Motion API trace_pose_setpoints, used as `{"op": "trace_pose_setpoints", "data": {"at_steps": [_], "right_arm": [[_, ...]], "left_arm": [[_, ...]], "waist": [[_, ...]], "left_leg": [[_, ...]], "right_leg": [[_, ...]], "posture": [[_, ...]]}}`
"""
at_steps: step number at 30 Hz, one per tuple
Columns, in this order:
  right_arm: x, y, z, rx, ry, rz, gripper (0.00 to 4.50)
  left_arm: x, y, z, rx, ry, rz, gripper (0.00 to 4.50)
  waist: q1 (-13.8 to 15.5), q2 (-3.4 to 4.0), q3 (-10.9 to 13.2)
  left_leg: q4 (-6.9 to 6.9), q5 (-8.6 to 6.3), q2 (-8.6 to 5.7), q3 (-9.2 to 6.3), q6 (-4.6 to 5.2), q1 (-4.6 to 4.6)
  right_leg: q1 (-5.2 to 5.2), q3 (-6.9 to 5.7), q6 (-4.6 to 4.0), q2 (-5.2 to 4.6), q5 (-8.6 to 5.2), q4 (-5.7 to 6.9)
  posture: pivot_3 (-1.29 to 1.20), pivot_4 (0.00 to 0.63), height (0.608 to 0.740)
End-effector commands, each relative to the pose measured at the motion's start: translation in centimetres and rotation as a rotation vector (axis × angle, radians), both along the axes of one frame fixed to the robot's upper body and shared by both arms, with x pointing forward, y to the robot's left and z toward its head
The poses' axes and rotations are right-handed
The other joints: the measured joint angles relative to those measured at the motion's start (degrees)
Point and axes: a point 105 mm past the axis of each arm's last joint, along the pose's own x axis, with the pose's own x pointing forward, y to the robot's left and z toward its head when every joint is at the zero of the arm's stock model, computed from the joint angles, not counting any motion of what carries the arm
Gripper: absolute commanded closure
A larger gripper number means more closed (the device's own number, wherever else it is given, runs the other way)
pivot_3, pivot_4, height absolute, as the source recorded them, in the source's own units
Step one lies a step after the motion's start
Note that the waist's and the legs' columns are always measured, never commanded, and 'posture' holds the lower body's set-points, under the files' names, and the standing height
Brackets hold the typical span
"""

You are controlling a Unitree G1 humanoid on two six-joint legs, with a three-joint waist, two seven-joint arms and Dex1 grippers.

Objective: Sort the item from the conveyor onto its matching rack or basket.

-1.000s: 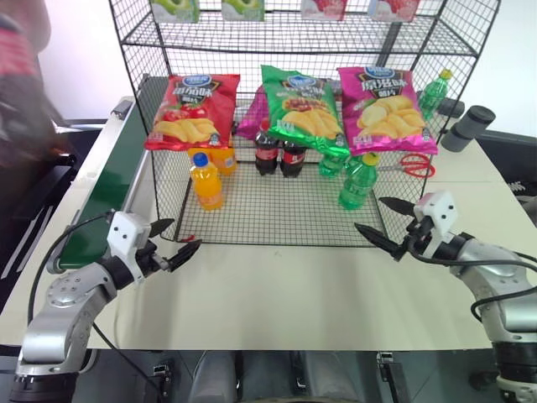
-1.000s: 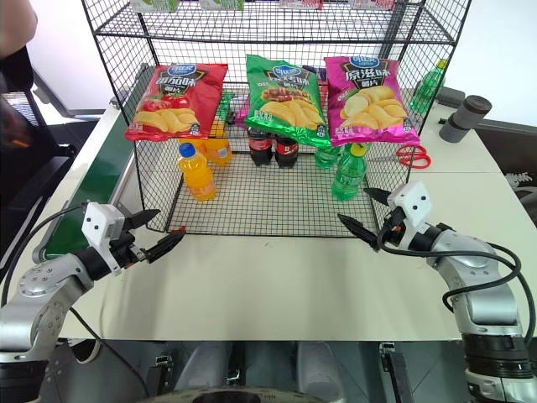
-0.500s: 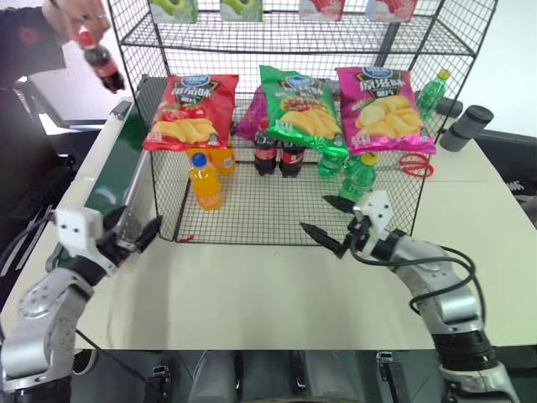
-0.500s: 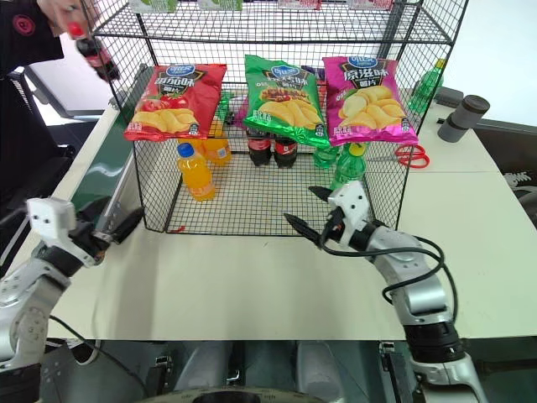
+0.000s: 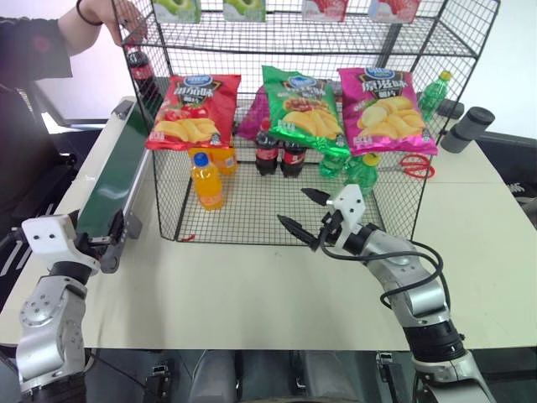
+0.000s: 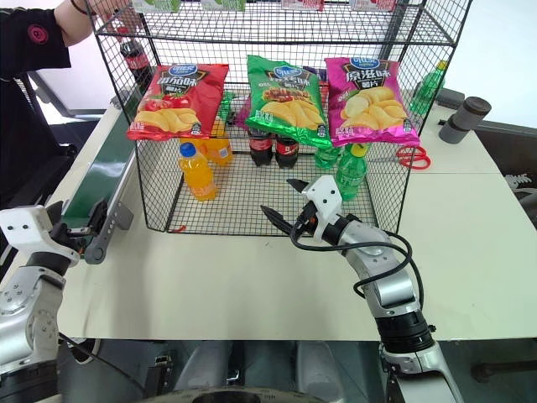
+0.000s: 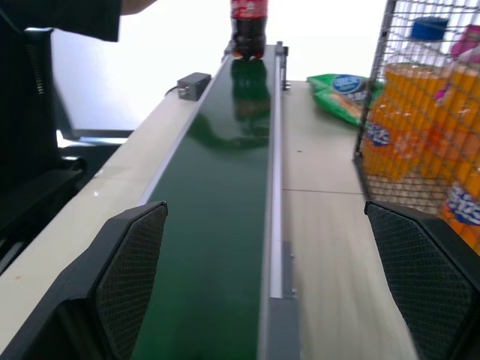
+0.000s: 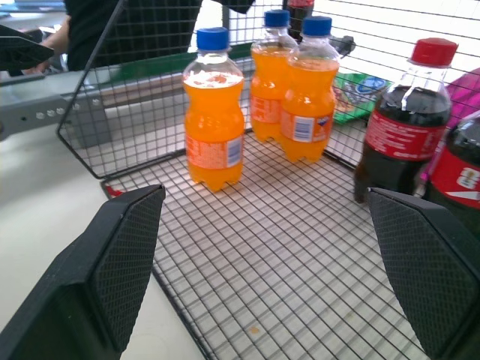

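On the desk (image 5: 252,294) nothing is sorted yet: the cola bottle (image 7: 248,28) stands at the far end of the conveyor (image 7: 217,225) beside the rack (image 5: 277,193), while left hand (image 7: 277,285) and right hand (image 5: 299,210) gape wide and empty.

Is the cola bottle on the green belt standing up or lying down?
Standing up. The cola bottle sits upright on the conveyor at its far end, red cap on top, right below a person's hand.
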Motion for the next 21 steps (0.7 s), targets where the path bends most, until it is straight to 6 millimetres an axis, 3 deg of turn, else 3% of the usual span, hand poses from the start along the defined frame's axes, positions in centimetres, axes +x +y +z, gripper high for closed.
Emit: {"op": "trace_pose_setpoints", "data": {"at_steps": [1,16,21], "right_arm": [[0.13,-0.28,1.47,0.023,-0.053,-0.013,0.06],[0.63,-0.01,1.31,0.008,-0.058,-0.044,0.06],[-0.26,0.68,0.96,0.013,-0.045,0.021,0.06]], "left_arm": [[0.45,0.34,0.59,0.031,-0.042,0.046,0.0],[1.15,0.61,-0.04,0.023,-0.063,0.085,0.0],[1.18,0.4,-0.21,0.039,-0.062,0.077,0.0]], "waist": [[-0.01,0.0,0.0],[-0.05,-0.02,-0.01],[-0.06,-0.02,-0.01]], "left_leg": [[0.0,0.0,0.0,0.01,0.0,0.0],[0.0,0.0,0.01,0.01,0.0,0.0],[0.0,0.0,0.01,0.01,0.0,0.0]], "right_leg": [[0.0,0.0,0.0,0.0,0.0,0.0],[-0.02,-0.01,0.0,-0.01,0.0,0.02],[-0.02,-0.01,0.0,-0.02,0.0,0.02]], "posture": [[0.0,0.15,0.74],[0.0,0.15,0.74],[0.0,0.15,0.74]]}}
